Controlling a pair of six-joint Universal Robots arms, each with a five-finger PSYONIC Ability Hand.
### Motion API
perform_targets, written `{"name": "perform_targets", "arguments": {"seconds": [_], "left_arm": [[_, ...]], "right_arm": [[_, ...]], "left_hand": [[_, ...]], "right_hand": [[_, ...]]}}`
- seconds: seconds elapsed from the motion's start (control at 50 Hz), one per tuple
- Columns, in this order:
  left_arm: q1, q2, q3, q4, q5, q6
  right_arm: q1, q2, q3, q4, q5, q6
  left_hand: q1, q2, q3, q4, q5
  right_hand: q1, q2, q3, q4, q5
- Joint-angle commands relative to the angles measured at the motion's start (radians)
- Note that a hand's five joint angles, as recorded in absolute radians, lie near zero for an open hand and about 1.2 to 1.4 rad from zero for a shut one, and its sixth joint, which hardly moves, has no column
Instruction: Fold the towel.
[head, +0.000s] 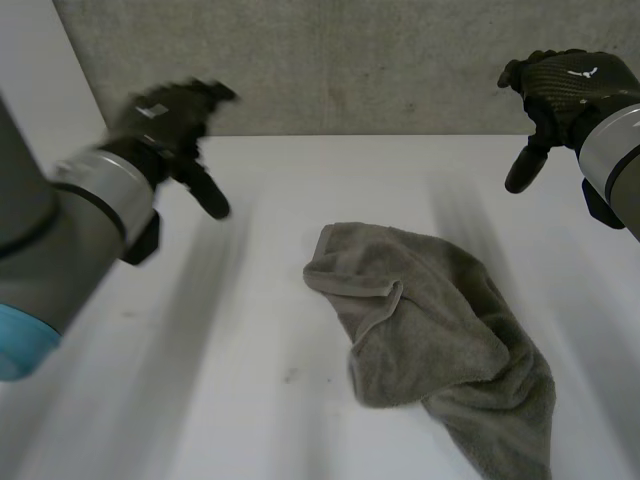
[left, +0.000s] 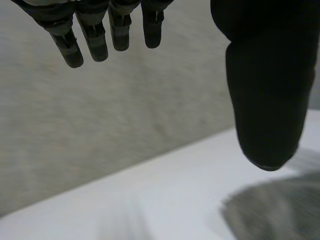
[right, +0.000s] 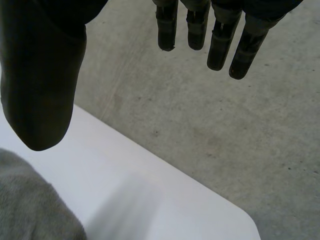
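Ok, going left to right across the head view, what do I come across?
left hand raised over the table → grey towel lying crumpled on the table → right hand raised at the far side

I seem to work in a test lab: bare white table (head: 250, 400), raw concrete wall (head: 350, 60) across the frame's top.

Towel (head: 430, 320): grey terry cloth, matt, nubby. Table (head: 230, 390): white, smooth. Wall (head: 350, 60): rough concrete.

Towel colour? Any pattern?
Plain grey-brown towel, no pattern; lies crumpled on the white table. Best seen in the head view.
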Motion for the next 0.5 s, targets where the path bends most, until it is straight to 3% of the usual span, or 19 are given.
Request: {"name": "perform_targets", "arguments": {"seconds": [0.02,0.06,0.18,0.4,0.5], "left_arm": [[-0.103,-0.098,-0.045,0.002,0.153,0.09],[-0.152,-0.144,-0.083,0.043,0.219,0.187],[-0.221,-0.237,-0.159,0.222,0.264,0.37],[-0.235,-0.387,-0.154,0.384,0.294,0.591],[-0.235,-0.457,-0.116,0.428,0.386,0.676]], "right_arm": [[-0.012,-0.005,0.013,0.051,-0.017,-0.079],[-0.029,-0.006,0.029,0.058,-0.02,-0.09],[-0.092,-0.006,0.131,0.042,-0.032,-0.094],[-0.219,-0.008,0.395,-0.051,-0.198,-0.119],[-0.253,-0.008,0.495,-0.088,-0.26,-0.127]], "left_hand": [[0.011,0.02,0.02,0.02,-0.012],[0.011,0.02,0.02,0.02,-0.012],[0.014,0.023,0.023,0.023,-0.009],[0.038,0.047,0.046,0.046,0.015],[0.096,0.105,0.105,0.104,0.073]], "right_hand": [[-0.047,-0.053,-0.066,-0.079,-0.053],[-0.047,-0.053,-0.066,-0.079,-0.053],[-0.047,-0.053,-0.066,-0.079,-0.053],[-0.047,-0.053,-0.066,-0.079,-0.053],[-0.047,-0.053,-0.066,-0.079,-0.053]]}}
